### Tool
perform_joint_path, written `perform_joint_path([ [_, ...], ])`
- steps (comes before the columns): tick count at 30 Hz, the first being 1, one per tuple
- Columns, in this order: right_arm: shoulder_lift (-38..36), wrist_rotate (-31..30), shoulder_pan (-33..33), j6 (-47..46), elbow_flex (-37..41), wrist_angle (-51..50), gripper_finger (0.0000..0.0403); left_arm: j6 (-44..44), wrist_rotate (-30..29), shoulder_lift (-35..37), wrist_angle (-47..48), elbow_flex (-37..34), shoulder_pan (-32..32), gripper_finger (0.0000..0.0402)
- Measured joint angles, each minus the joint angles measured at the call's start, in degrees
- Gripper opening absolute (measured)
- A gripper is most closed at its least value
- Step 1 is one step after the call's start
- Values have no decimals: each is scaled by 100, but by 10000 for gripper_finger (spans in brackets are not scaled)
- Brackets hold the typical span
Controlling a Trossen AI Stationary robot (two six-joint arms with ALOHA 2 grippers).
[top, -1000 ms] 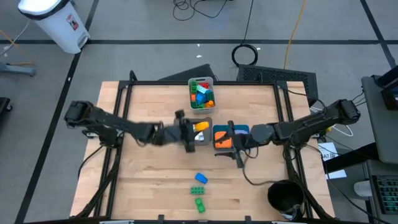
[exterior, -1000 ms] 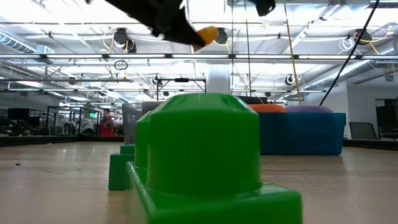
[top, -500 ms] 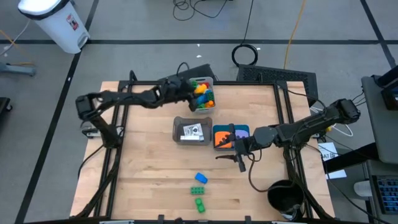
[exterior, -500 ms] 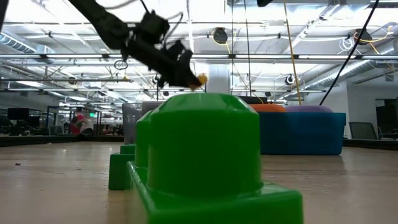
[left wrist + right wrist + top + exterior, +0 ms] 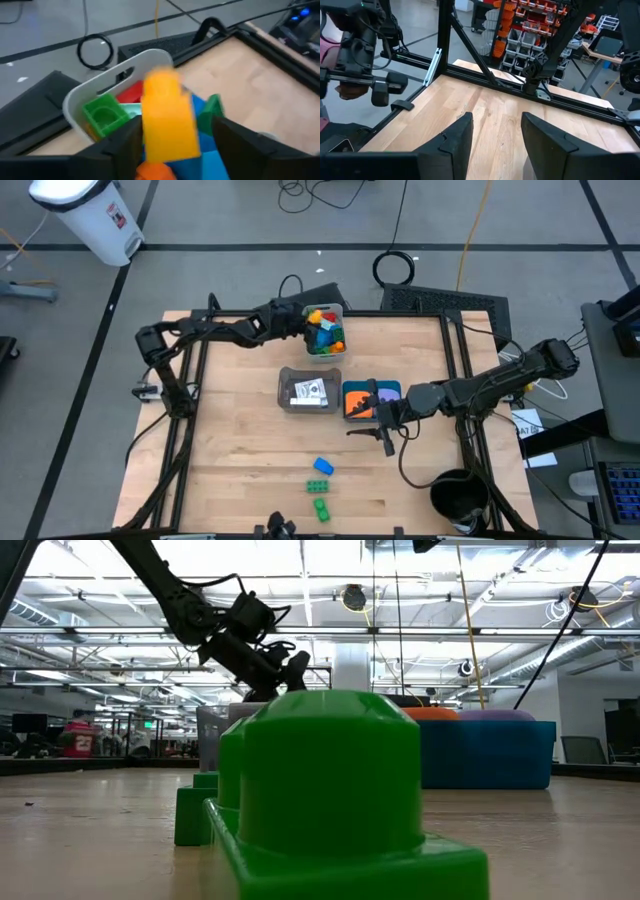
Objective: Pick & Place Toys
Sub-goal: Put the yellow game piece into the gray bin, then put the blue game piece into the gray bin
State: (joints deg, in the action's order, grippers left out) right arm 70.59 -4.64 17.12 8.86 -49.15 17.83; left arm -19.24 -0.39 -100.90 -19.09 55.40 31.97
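- Now the left gripper (image 5: 300,323) hangs over the near-left edge of the pale grey bin (image 5: 338,311) at the table's far edge; its fingers stand parted in the left wrist view, with gaps on both sides of the yellow brick (image 5: 167,120) between them, so they do not clamp it.
- That yellow brick shows blurred, its long axis roughly upright, above the bin's heap — green brick (image 5: 103,114), red brick (image 5: 131,92) and blue bricks (image 5: 210,155) below it.
- Half a second ago the same gripper carried the yellow piece at its tip already over the bin; a second ago it was over the grey bin (image 5: 310,391) at mid-table, which holds a white-edged card (image 5: 309,391).
- The right gripper (image 5: 385,420) sits beside the teal bin (image 5: 372,386), near its right front corner, fingers apart and empty — it has not shifted since the earlier frames.
- The teal bin holds an orange die (image 5: 357,404).
- On the front of the table lie a blue brick (image 5: 322,467) angled diagonally and, just nearer the edge, two green bricks (image 5: 320,497) in line; one of them fills the low view (image 5: 325,800).
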Motion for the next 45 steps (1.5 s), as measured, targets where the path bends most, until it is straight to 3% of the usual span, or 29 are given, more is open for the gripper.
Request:
perform_joint_path([
  [8, 0, 0, 0, -8, 0, 1, 159, 123, 551, 13, 203, 203, -77, 323],
  [16, 0, 20, 20, -85, 0, -69, 159, -112, 2136, 912, 1488, 398, -174, 339],
  [19, 0, 22, 20, -104, 0, -110, 158, 77, 2280, 1570, 1608, 34, -561, 339],
  [22, 0, 24, 20, -248, 0, -142, 161, 232, 1902, 2317, 1445, -470, -1260, 340],
  [28, 0, 24, 22, -278, 0, -142, 159, 589, 507, 3790, 1490, -1455, -2839, 340],
  [34, 19, 42, 25, -559, 0, -84, 161, 918, -328, 5302, 1555, -1939, -3609, 340],
  [38, 352, 37, 178, -820, 137, 719, 162, 865, -653, 5706, 1372, -2308, -3875, 340],
  [43, 1373, 315, 634, -492, 281, 2296, 169, 671, -896, 5777, 762, -2758, -4067, 340],
  [45, 1769, 317, 799, -520, 122, 2472, 180, 500, -920, 5759, 542, -2919, -4122, 340],
])
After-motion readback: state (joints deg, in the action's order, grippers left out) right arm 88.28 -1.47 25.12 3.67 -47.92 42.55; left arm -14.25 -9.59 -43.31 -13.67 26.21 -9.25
